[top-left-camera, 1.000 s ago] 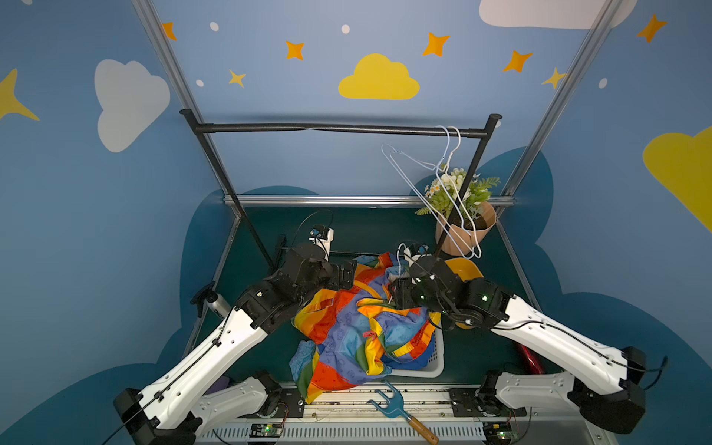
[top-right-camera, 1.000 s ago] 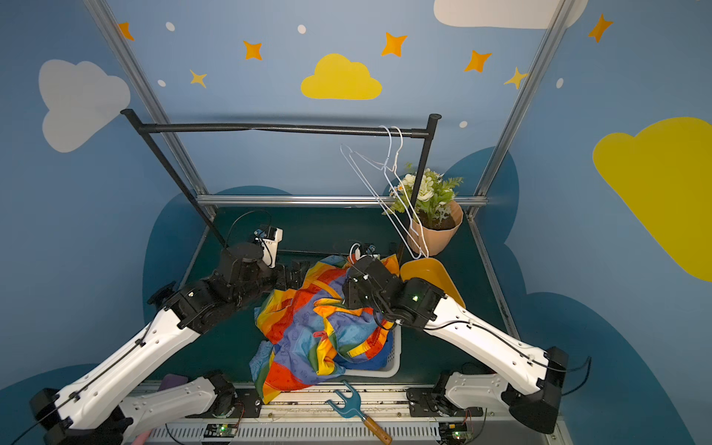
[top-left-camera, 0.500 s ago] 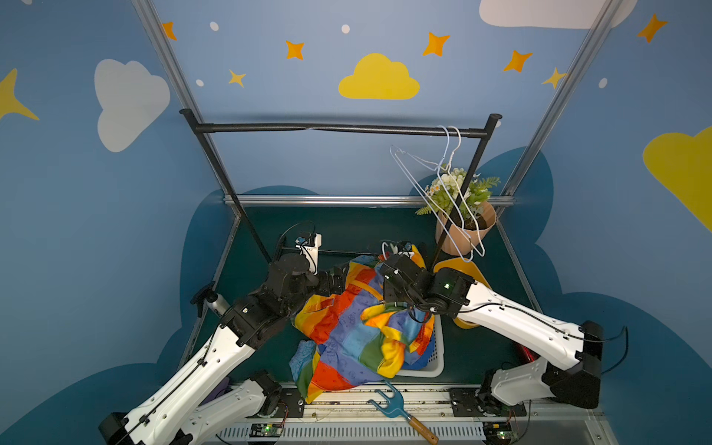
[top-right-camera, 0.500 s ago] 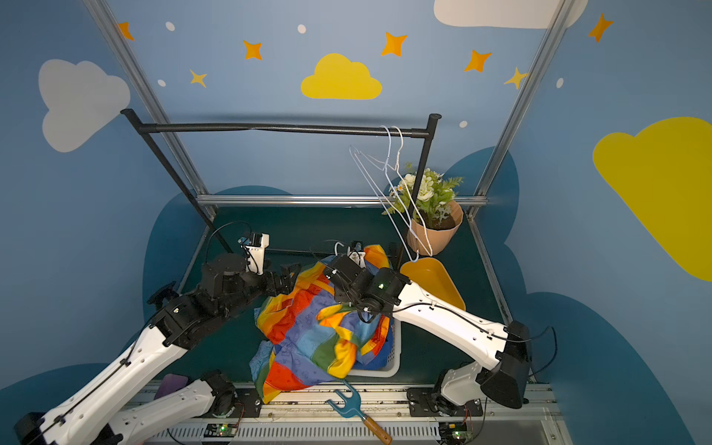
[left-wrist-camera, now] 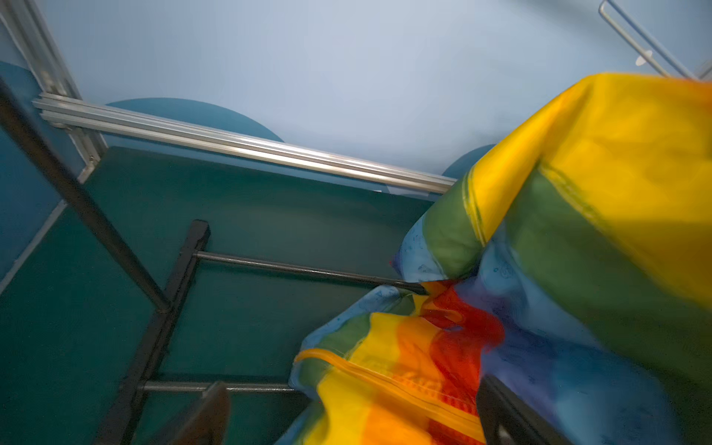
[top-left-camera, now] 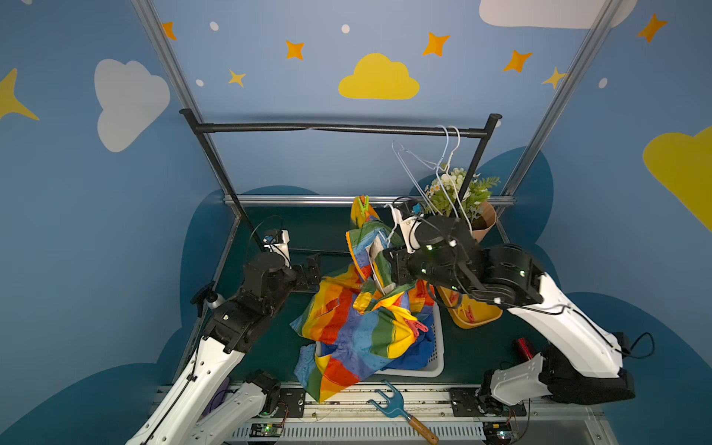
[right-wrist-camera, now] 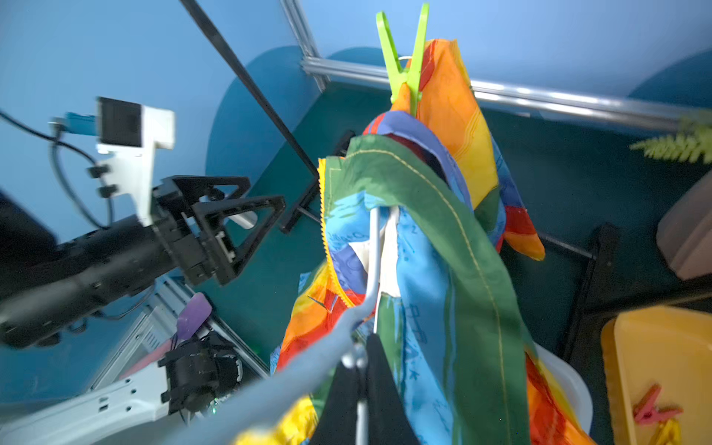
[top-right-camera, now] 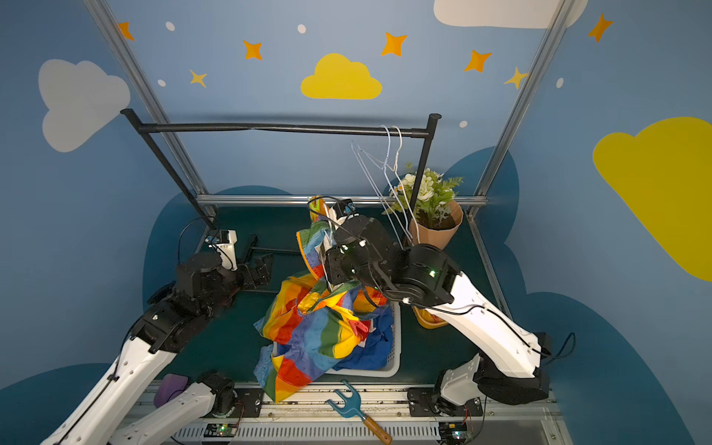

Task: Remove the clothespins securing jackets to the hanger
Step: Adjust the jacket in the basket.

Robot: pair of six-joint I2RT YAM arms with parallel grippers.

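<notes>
rainbow jacket (top-left-camera: 358, 331) on white hanger (right-wrist-camera: 373, 246) pinched in right gripper (right-wrist-camera: 360, 362) aloft; left gripper (top-left-camera: 310, 271) lower beside it, jaws spread wide

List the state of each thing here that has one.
left gripper: open, empty.
right gripper: shut on the hanger.
rainbow jacket: partly held up, rest heaped over the basket.
green clothespin: clipped on the jacket's raised end.
red clothespin: on the jacket's lower folds.
yellow tray: holds loose clothespins.
</notes>
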